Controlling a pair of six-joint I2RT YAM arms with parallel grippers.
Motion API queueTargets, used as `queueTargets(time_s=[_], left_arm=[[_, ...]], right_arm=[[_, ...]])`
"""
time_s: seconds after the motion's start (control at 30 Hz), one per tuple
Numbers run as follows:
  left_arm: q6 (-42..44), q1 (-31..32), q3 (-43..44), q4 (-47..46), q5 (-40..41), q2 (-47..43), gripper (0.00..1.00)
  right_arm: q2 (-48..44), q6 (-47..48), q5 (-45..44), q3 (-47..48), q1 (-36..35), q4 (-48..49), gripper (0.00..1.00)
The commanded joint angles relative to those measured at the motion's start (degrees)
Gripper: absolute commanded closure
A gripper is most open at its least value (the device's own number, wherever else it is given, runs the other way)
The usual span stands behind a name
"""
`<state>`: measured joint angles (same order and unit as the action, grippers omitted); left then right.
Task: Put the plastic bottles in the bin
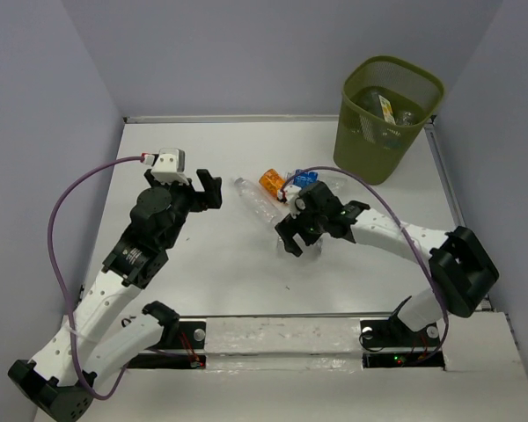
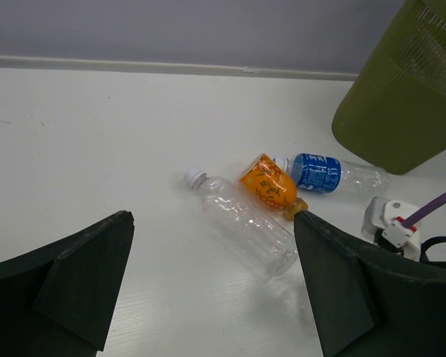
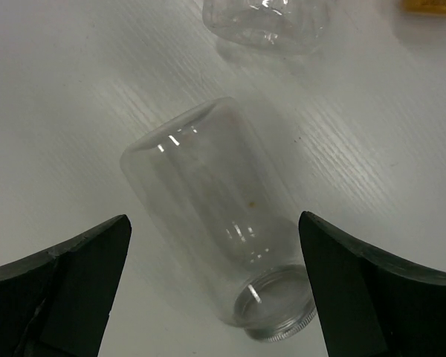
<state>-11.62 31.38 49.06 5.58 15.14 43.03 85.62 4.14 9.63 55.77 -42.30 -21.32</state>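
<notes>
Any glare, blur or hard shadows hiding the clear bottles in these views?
Top external: even light, soft shadows, capped clear bottle faint against the white table. Left wrist: orange bottle sharp, near fingers dark, slightly soft. Right wrist: small glints on the capless bottle, outline readable.

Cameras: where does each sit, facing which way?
Top external: above, behind the bases, looking down on the table; left gripper and right gripper show.
Left wrist: faces across to the orange bottle and bin; own open fingers below.
Right wrist: looks down on a capless clear bottle between its open fingers.
Shared: orange bottle, top and left wrist.
</notes>
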Motion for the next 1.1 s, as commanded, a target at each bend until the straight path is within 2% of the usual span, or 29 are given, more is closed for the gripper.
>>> queueTargets(time_s=[0.0,0.07,0.1,0.2,0.23,0.3,0.37,0.47,0.5,0.63,0.7,0.73,0.77,0.9,0.97,1.07], left_arm=[[0.5,-0.4,0.2,-2.0,-0.3,-0.5,0.01],[0.5,-0.4,0.2,-2.0,-0.5,-0.5,0.01],[0.5,-0.4,0.2,-2.0,-0.5,-0.4,0.01],[0.5,-0.4,0.2,-2.0,-0.5,-0.5,0.01],[0.5,-0.4,0.1,-2.0,-0.5,-0.6,0.01],[0.5,-0.4,0.1,-2.0,-0.6,-0.7,0.01],[0.4,-0.4,0.2,-2.0,-0.9,-0.8,0.01],[0.2,-0.4,0.2,-2.2,-1.5,-1.1,0.01],[0.2,-0.4,0.2,-2.3,-2.0,-1.1,0.01],[0.2,-0.5,0.2,-2.3,-2.6,-0.8,0.01],[0.1,-0.5,0.2,-2.2,-2.8,-0.8,0.01],[-0.2,-0.5,0.2,-2.2,-3.3,-0.8,0.01],[-0.5,-0.5,0.2,-2.3,-4.9,-0.8,0.01],[-1.0,-0.5,0.5,-2.4,-8.7,0.6,0.01],[-1.0,-0.5,0.8,-2.3,-9.1,1.0,0.01],[-0.9,-0.6,0.9,-2.0,-8.8,1.3,0.01]], right_arm=[[5.8,2.0,1.5,3.2,-1.6,-3.2,0.01],[7.3,2.5,1.5,4.4,-2.3,-2.8,0.03],[7.8,3.0,1.6,5.6,-2.3,-2.5,0.1],[8.0,3.0,0.7,7.5,-2.8,-2.4,0.21],[7.4,3.1,0.8,7.9,-2.8,-2.5,0.31],[4.2,2.8,0.7,8.7,-2.8,-4.2,0.39],[1.3,2.8,0.6,10.3,-2.8,-6.4,0.4],[-4.8,2.4,-5.2,12.6,-2.8,-6.0,0.41],[-6.2,2.9,-10.3,15.7,-2.8,-4.8,0.41],[-6.3,6.2,-24.3,25.2,1.6,4.4,0.4],[-5.7,7.1,-27.4,30.6,5.8,11.1,0.4],[-4.9,7.3,-26.4,32.1,11.2,13.1,0.4],[-4.1,7.0,-25.5,33.6,14.0,15.8,0.4],[3.7,10.6,-27.7,45.8,22.8,15.9,0.4],[6.9,11.6,-28.6,48.4,23.9,15.7,0.4],[11.4,10.6,-28.5,50.1,28.5,15.8,0.35]])
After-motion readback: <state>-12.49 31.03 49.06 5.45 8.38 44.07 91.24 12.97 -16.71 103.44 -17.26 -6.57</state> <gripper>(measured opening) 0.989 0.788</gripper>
